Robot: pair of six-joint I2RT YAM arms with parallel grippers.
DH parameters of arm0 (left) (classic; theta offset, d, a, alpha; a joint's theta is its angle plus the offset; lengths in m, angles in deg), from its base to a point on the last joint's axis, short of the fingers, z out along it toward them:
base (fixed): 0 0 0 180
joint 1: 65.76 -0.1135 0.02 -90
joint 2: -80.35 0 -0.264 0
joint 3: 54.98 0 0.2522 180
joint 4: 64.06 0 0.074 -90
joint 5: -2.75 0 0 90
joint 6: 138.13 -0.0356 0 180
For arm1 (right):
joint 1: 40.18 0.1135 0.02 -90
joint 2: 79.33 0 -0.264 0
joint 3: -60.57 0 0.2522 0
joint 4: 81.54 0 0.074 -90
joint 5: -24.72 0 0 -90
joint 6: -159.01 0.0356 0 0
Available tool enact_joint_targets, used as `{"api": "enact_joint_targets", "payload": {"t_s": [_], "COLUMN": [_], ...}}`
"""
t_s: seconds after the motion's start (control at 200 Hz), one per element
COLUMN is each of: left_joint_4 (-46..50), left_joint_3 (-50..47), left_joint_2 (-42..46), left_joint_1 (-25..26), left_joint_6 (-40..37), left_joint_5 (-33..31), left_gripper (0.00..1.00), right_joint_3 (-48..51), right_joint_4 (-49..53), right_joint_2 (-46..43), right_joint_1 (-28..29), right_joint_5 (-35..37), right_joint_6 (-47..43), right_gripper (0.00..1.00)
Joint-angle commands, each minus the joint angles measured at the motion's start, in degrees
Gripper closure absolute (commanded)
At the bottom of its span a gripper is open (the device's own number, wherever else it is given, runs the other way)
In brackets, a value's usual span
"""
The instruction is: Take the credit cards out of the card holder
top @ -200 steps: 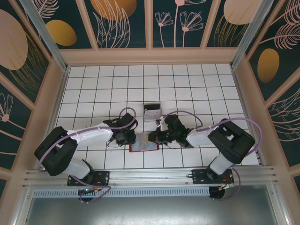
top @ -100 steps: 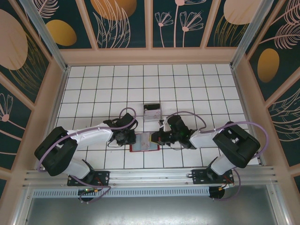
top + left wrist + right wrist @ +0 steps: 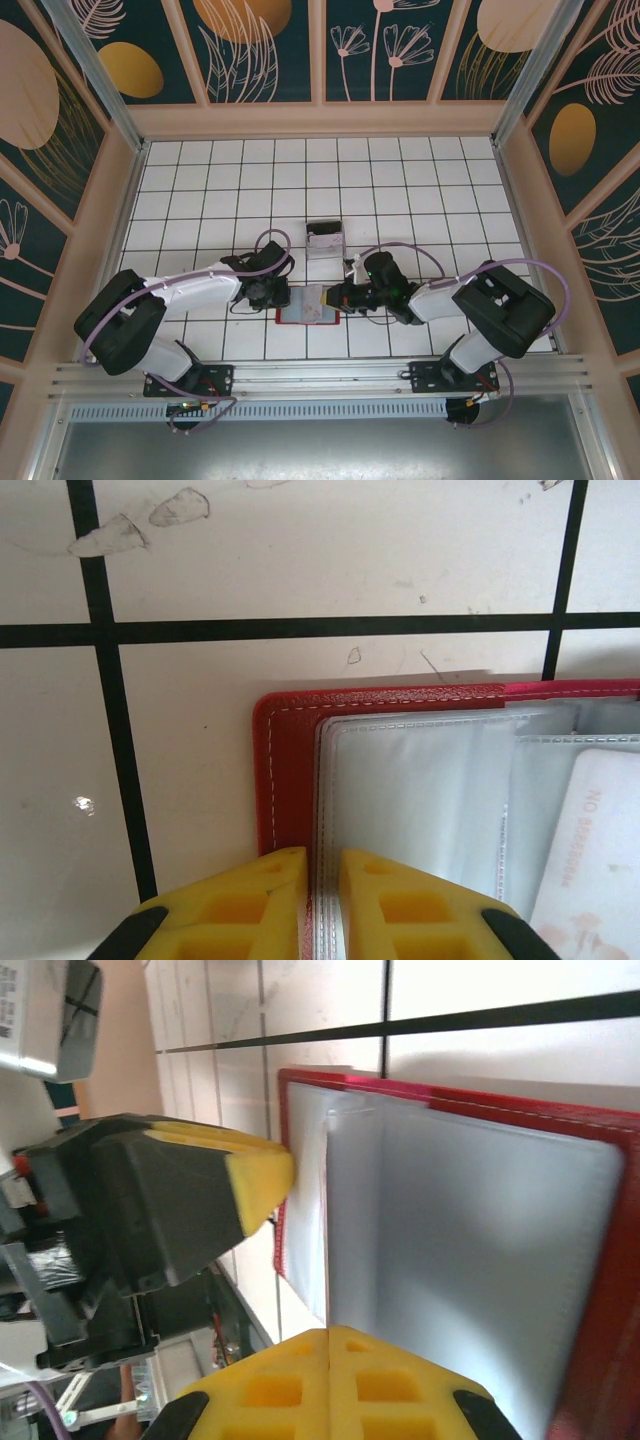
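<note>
The card holder lies open on the tiled table between the two arms, its red cover and grey-clear sleeves facing up. My left gripper is shut on its left edge, pinching the cover and sleeve seams. A pale credit card with printed text sits in a sleeve at the right of the left wrist view. My right gripper is shut on the edge of one thin plastic sleeve page, which stands up from the card holder. The left gripper's yellow finger shows across from it.
A transparent plastic box with dark contents stands one tile behind the wallet, also seen as the box. Both arms crowd the near middle of the table. Open white tiles stretch to the walled back and sides.
The right arm has drawn back slightly to the right with the sleeve page in its jaws. The left arm has held still on the wallet's edge.
</note>
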Motion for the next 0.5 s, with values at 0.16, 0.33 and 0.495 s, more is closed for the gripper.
{"api": "enact_joint_targets", "payload": {"t_s": [0.16,0.33,0.495], "left_joint_4": [2.3,2.4,0.9], "left_joint_3": [-0.9,0.0,0.6], "left_joint_2": [-1.5,-0.9,1.8], "left_joint_1": [0.1,0.2,0.2], "left_joint_6": [0.0,0.4,1.2], "left_joint_5": [0.4,0.3,2.1], "left_gripper": [0.80,0.80,0.78], "right_joint_3": [0.1,1.0,2.4], "right_joint_4": [11.3,9.6,1.1], "right_joint_2": [-4.7,-6.1,-5.0], "right_joint_1": [-1.6,-2.2,-2.4], "right_joint_5": [2.7,2.0,-1.2], "right_joint_6": [-4.2,-4.2,-1.4], "right_gripper": [1.00,1.00,1.00]}}
